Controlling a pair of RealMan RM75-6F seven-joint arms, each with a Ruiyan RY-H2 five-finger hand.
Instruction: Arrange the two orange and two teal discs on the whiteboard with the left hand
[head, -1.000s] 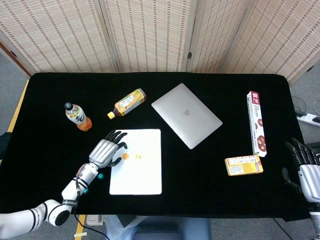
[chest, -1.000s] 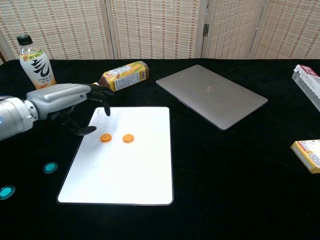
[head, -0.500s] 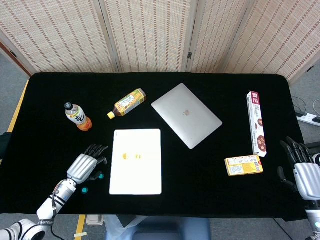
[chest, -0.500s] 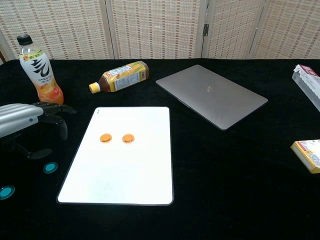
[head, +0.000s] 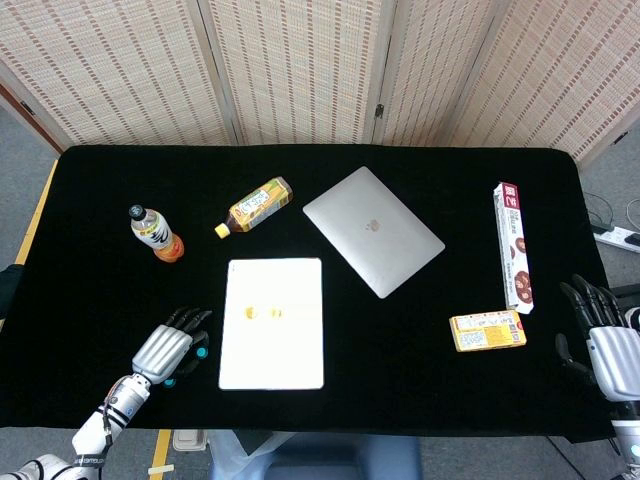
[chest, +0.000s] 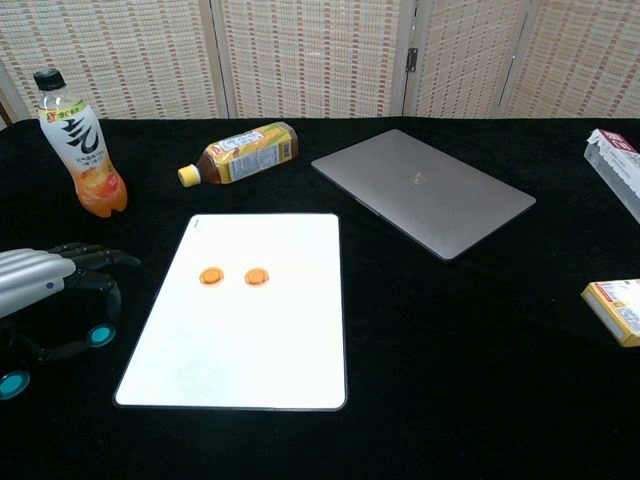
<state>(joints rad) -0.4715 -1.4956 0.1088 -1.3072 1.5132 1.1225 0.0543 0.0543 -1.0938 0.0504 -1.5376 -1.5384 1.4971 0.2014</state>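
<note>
Two orange discs (chest: 211, 276) (chest: 257, 276) lie side by side on the whiteboard (chest: 250, 340), also seen as the orange discs (head: 263, 313) on the whiteboard (head: 272, 350) in the head view. Two teal discs (chest: 99, 335) (chest: 13, 383) lie on the black cloth left of the board. My left hand (chest: 45, 284) (head: 162, 350) hovers over the nearer-to-board teal disc (head: 201, 352), its fingers spread around it, holding nothing that I can see. My right hand (head: 610, 345) is raised at the table's right edge, fingers apart, empty.
An upright orange drink bottle (chest: 76, 145) stands behind my left hand. A tea bottle (chest: 240, 152) lies on its side beyond the board. A closed laptop (chest: 424, 191) sits to the right, with a biscuit box (head: 514, 246) and a small yellow box (head: 487, 331) further right.
My left hand has drawn back off the whiteboard toward the near left and come down over the teal disc beside the board. The orange discs stay put. The right hand barely moved.
</note>
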